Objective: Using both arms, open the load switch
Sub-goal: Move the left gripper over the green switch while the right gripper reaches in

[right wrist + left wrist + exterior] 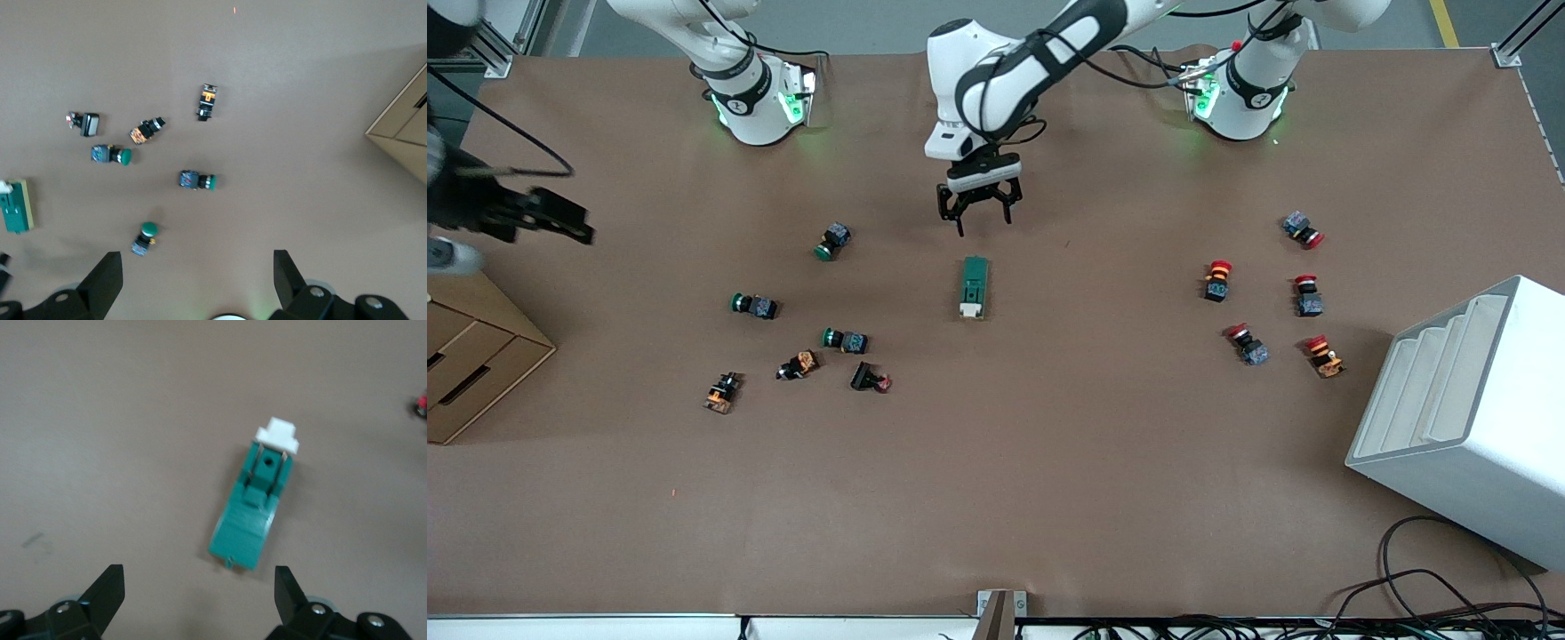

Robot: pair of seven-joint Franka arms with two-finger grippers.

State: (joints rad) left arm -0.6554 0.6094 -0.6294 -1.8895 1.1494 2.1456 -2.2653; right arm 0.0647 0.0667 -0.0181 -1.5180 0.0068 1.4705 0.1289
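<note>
Left tool (978, 213) — fingers spread — over load switch (975, 287).

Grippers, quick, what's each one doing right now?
Left gripper: open, empty, over the table just above the load switch.
Right gripper: open, empty, moving high above the table.
</note>
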